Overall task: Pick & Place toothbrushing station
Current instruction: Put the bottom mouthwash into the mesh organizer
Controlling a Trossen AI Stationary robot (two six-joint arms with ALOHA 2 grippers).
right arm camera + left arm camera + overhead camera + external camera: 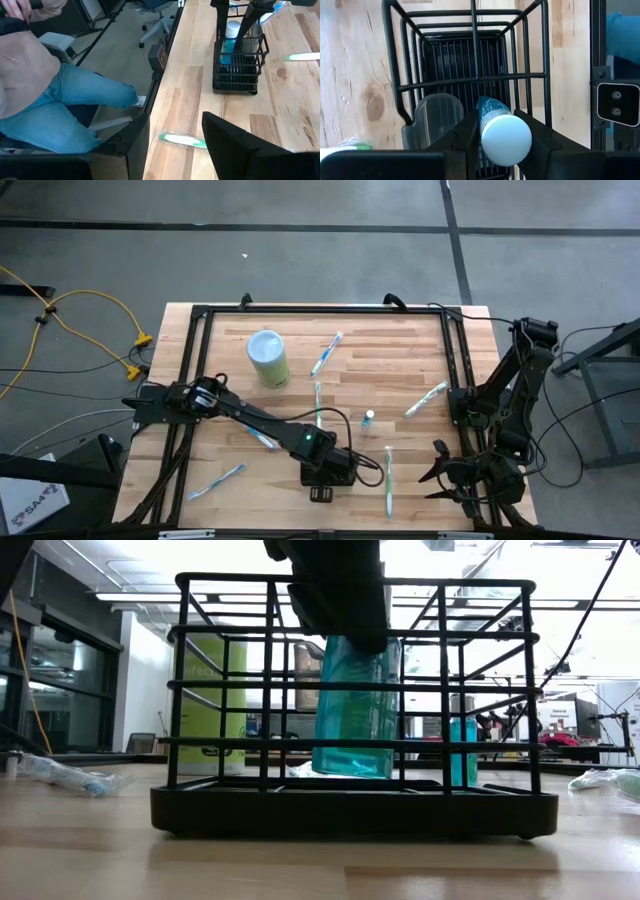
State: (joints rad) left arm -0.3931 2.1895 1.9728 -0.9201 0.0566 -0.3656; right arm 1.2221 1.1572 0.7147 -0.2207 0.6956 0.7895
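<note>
Black wire toothbrushing station sits at bench's near edge, w/ left gripper clamped on a blue bottle inside it (white cap up); right gripper open nr right corner.

Left arm: extended from table's left edge diagonally toward front centre. Left gripper pointing down, fingers closed on a blue tube with white cap.

Right arm: folded at table's right edge, waiting. Right gripper raised near front right corner, fingers spread wide, nothing between them.
</note>
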